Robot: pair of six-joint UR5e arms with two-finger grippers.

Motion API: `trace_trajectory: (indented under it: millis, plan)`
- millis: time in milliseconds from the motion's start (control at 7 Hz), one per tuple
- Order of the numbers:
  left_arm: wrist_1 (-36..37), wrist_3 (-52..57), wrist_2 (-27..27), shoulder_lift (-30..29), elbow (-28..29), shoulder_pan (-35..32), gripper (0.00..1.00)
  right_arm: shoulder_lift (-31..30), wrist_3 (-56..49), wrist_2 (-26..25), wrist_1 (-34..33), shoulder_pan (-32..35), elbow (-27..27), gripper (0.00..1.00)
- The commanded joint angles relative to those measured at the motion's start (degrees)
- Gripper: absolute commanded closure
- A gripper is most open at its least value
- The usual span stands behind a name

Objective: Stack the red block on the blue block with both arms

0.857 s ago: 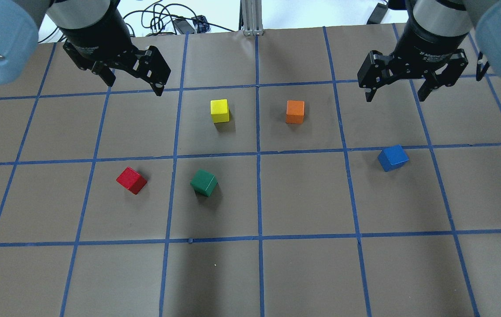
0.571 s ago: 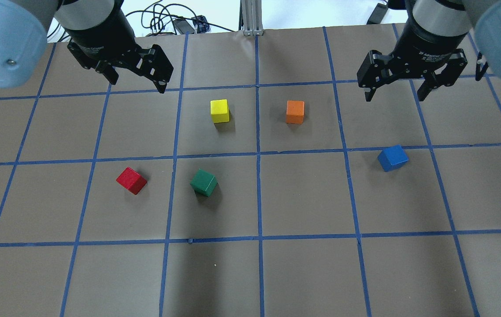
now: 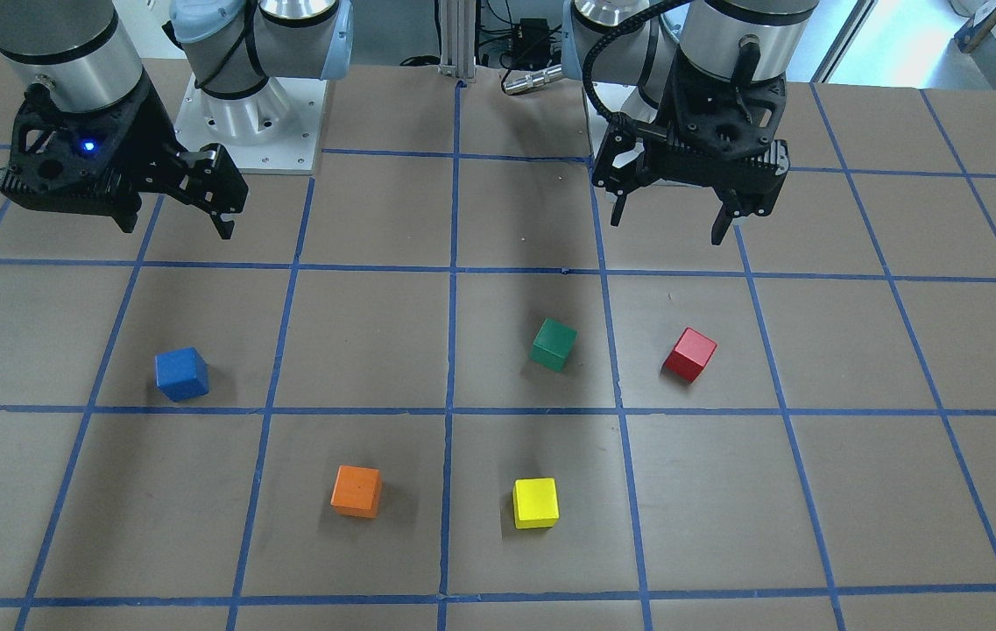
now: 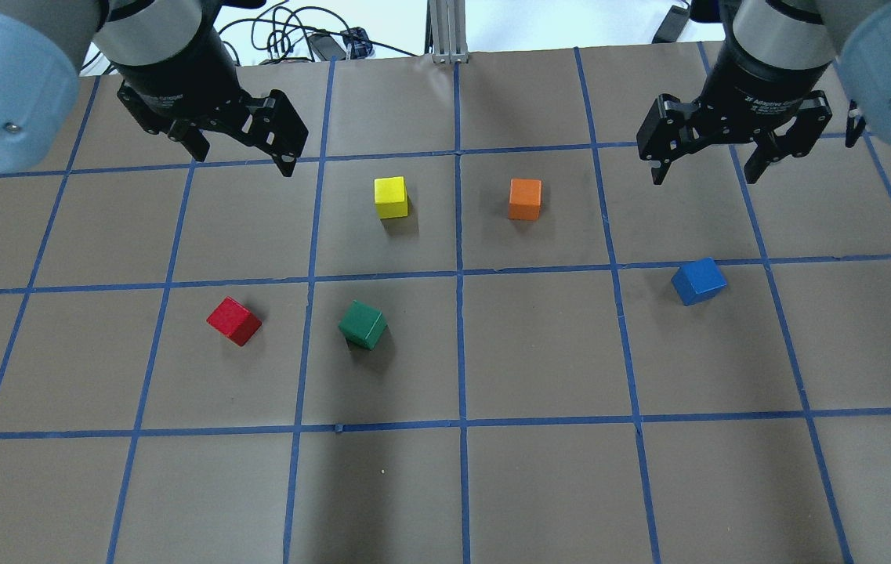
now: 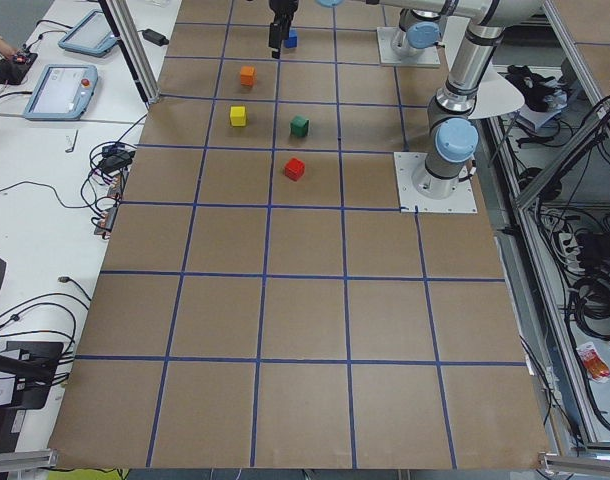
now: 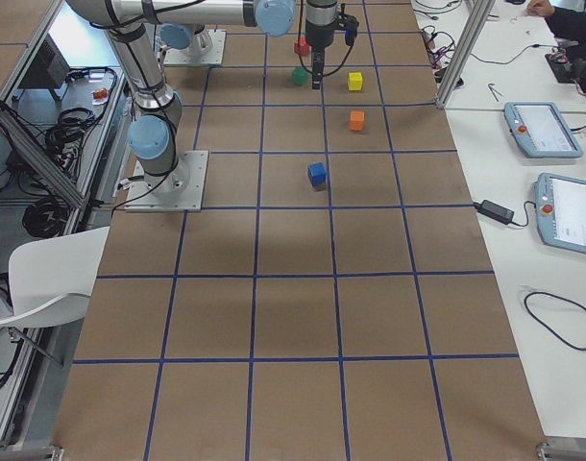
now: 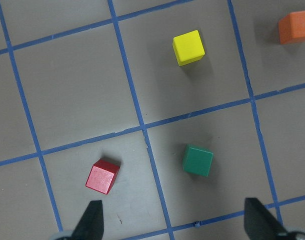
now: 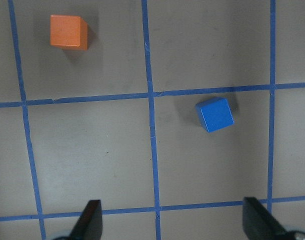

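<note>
Brown paper covers the worktop (image 4: 539,486), ruled into squares by blue tape lines (image 4: 458,235). Five small cubes rest on it, none touching another.

The red block (image 4: 233,321) sits flat on the robot's left half, turned cornerwise to the grid. One tape line separates it from the green block (image 4: 362,324), which stands near it in the next square towards the middle. The blue block (image 4: 698,281) sits on the robot's right half, also skewed to the grid, close beside a tape line and well apart from the red block. Farther from the robot, the yellow block (image 4: 391,197) and the orange block (image 4: 524,199) stand either side of the centre line, squared to the grid.

The left tool (image 4: 243,163) hangs clear of the worktop with its fingers spread wide and nothing between them. In the front-facing view it shows on the robot's side of the red block. Its wrist camera looks straight down: the red block lies just ahead of one fingertip, and the green block lies ahead of the gap.

The right tool (image 4: 708,178) also hangs raised, fingers wide apart and empty. Its wrist camera shows the blue block ahead of the gap, nearer one fingertip, with the orange block off in the far corner.
</note>
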Motion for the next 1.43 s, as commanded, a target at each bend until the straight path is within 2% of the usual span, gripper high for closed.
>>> trace_trajectory:
  millis: [0,143,429,571,857,1143,1286]
  plan:
    - [0.68,1.57,-0.19,-0.98,-5.60,2.89,0.00,-0.01,-0.30,-0.23,0.34,0.00,0.06,0.00]
    - [2.52,3.76,-0.45,-2.73,-10.77,7.00,0.00,0.07,-0.30,-0.15,0.51,0.00,0.06,0.00]
    - [21.42,16.54,-0.02,-5.19,-24.65,12.73,0.00,0.07,-0.30,-0.15,0.43,-0.09,0.06,0.00]
    - [26.39,22.97,-0.28,-7.04,-27.93,15.37,0.00,0.07,-0.30,-0.15,0.43,-0.09,0.06,0.00]
    - [27.94,26.54,-0.02,-9.68,-29.10,16.62,0.00,0.16,-0.30,-0.06,0.43,-0.09,0.14,0.00]
    - [36.23,27.51,-0.02,-11.79,-32.52,16.71,0.00,0.16,-0.39,-0.15,-0.27,-0.09,0.93,0.00]
    - [37.24,26.73,0.07,-12.41,-34.27,16.71,0.00,0.16,-0.56,-0.32,0.16,-0.17,1.11,0.00]
